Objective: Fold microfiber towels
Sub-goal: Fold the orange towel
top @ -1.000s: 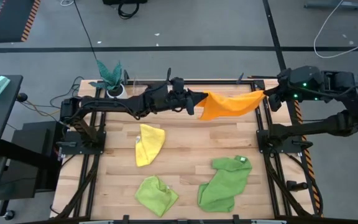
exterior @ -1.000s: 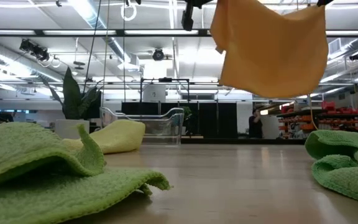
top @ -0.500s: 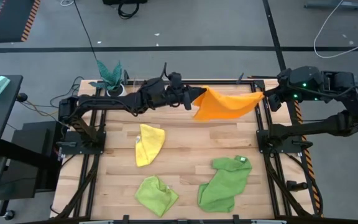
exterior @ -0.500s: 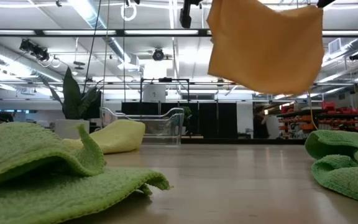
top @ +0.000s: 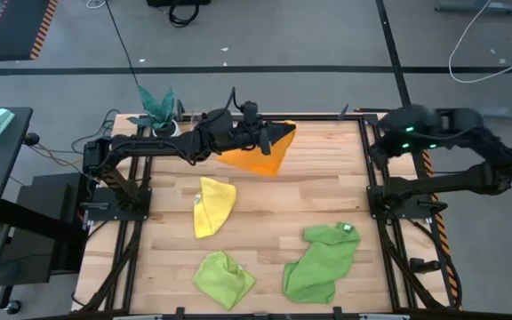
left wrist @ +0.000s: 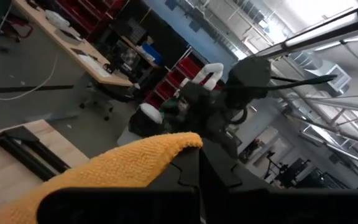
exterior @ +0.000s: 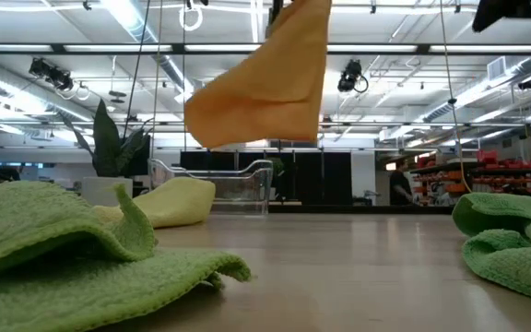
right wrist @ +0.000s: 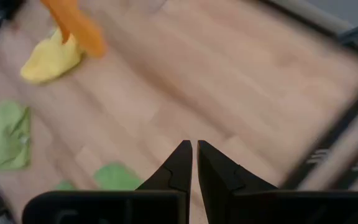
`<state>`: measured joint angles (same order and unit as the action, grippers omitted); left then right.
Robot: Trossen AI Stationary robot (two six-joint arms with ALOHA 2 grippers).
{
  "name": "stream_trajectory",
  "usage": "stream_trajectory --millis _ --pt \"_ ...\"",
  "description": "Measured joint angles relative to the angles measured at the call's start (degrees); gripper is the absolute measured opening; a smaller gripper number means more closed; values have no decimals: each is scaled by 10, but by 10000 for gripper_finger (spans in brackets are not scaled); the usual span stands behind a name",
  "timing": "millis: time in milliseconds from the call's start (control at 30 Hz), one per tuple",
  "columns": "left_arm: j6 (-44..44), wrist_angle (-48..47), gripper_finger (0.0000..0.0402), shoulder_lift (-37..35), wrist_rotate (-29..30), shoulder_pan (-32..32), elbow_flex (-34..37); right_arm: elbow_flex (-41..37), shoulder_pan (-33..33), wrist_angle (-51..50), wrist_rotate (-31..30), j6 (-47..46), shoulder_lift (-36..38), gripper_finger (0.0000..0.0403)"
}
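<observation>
We see the left tool [top: 274, 138] stretched across the frame's upper middle, clamped on the hanging orange towel [top: 258, 153]; the right tool [right wrist: 194, 163], upper right, holds nothing, fingers almost together.

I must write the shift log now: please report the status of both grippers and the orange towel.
Left gripper shut on orange plush microfiber towel, hanging above table. Right gripper empty, at right table edge, fingers nearly together. Nothing in the way.

Orange towel [top: 260, 153], yellow towel [top: 212, 205], lime green towel [top: 223, 276], mid-green towel [top: 321, 260] with a small white tag [top: 346, 228], all on a light wood-grain table [top: 318, 191]; arms and black frame dark; teal-leaved plant [top: 157, 104] in white pot.
</observation>
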<state>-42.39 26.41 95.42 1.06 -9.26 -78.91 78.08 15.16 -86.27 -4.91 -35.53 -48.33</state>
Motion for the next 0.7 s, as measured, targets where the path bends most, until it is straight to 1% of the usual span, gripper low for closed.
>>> stream_trajectory --millis 67,133,200,267,400,533,700 --pt "0 -2 3 0 -1 0 0 -39 -6 51 12 7 -1 35" --pt "-2 -2 3 0 -1 1 0 -67 -19 122 12 9 -2 36" --pt "-5 -2 3 0 -1 0 0 -83 -37 200 12 12 -7 37" --pt "-5 -2 3 0 2 -3 0 -91 -60 248 8 20 -20 36" --pt "-5 -1 3 -4 4 -11 0 -102 -88 255 -34 41 -61 37" --pt "-4 1 3 -7 4 -17 0 -103 -104 275 -36 50 -108 53" --pt "-5 0 3 -7 -8 -25 0 -73 -127 280 -39 50 -139 80"
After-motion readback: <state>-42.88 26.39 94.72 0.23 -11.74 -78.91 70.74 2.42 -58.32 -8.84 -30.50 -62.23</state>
